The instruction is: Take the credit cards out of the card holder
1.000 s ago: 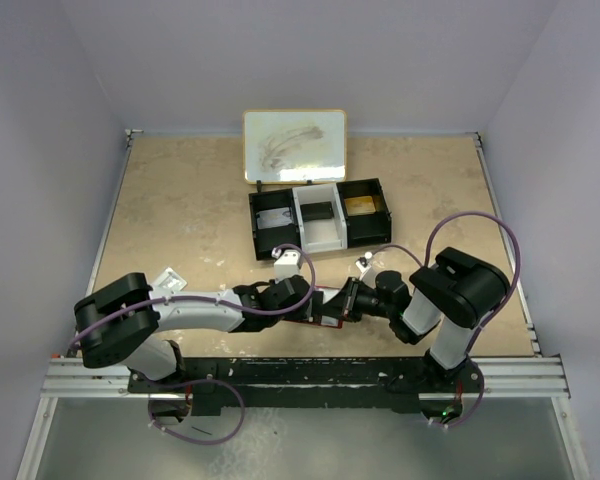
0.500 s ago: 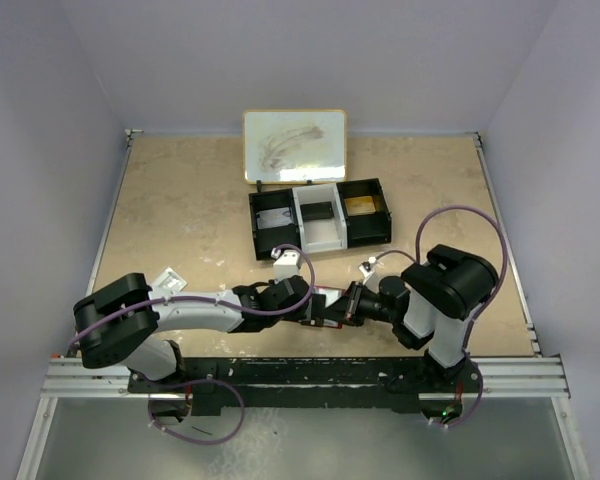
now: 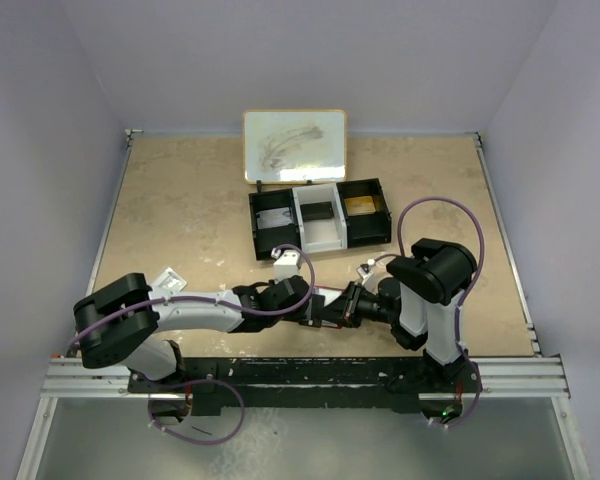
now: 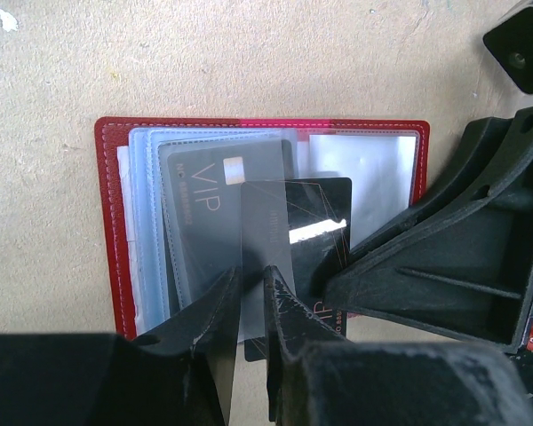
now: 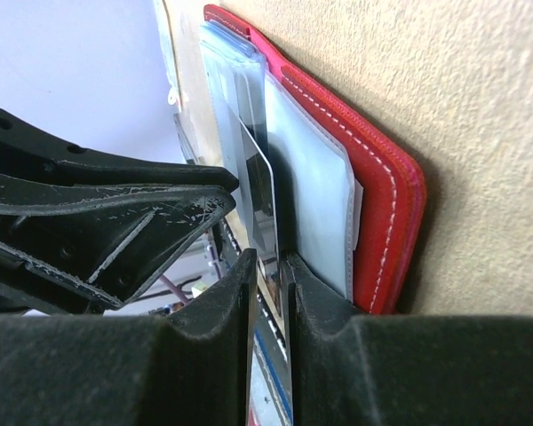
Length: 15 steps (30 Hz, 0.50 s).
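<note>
1. The small red folding card holder [image 4: 109, 231] lies open and flat on the beige table [image 4: 249, 62], in the near middle between the two arms. Its pale clear plastic sleeves are fanned upward.
2. A grey card marked VIP [image 4: 204, 195] sits inside one sleeve. A glossy black card with fine gold lines [image 4: 324, 213] juts partly out, toward the right arm's side.
3. The left gripper [image 4: 251, 282] has its fingers almost together, nipping a leaf of clear sleeve.
4. The right gripper [image 5: 266, 262] has its fingers a narrow slot apart with a thin card edge running through the gap, probably the black card. The pictures do not show whether the pads actually press on it.
5. The cards likely handle as light, stiff and slick, too thin to lift off a flat surface. The best hold is on the exposed end, pads on the two flat faces, pulling straight along the sleeve's mouth.
6. The holder itself looks light and floppy, so it would probably drag along with the card unless held back. The sleeves seem flimsy and could crease or tear under a sideways tug.
</note>
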Each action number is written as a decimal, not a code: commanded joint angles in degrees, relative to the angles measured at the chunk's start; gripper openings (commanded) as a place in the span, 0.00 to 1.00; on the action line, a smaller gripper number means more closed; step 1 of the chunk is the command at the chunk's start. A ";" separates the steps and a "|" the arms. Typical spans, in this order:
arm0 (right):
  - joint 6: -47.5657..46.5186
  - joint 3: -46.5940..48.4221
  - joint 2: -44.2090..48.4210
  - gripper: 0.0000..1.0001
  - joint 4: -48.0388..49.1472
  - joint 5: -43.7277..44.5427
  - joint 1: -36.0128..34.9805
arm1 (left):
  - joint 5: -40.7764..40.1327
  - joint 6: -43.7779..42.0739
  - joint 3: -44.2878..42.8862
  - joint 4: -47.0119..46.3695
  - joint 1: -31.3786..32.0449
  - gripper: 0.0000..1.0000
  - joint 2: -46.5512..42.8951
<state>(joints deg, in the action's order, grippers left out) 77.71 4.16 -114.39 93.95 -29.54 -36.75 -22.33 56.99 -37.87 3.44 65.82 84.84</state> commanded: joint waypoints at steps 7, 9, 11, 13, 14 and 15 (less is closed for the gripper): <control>-5.42 1.79 4.20 0.17 -3.93 1.74 -0.24 | 1.06 0.14 0.34 2.15 0.54 0.14 0.84; -6.59 2.07 6.73 0.09 -7.21 2.02 -0.19 | 0.90 0.19 0.34 2.41 0.52 0.14 0.85; -8.02 1.95 9.92 0.03 -11.70 3.01 -0.17 | 0.43 0.43 0.46 2.70 0.54 0.13 0.51; -10.01 1.99 13.93 0.00 -17.86 3.82 -0.16 | -0.16 0.69 0.82 2.90 0.54 0.13 0.05; -10.89 1.97 16.04 0.00 -20.58 4.43 -0.23 | -0.53 0.81 0.99 3.07 0.54 0.13 -0.38; -11.63 1.76 18.40 0.00 -23.53 5.32 -0.18 | -0.91 0.96 1.25 3.25 0.54 0.13 -0.75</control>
<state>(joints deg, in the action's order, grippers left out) 71.50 5.67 -102.56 82.04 -27.90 -36.82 -22.52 57.06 -37.87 3.53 65.82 84.84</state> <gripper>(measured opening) 0.009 0.134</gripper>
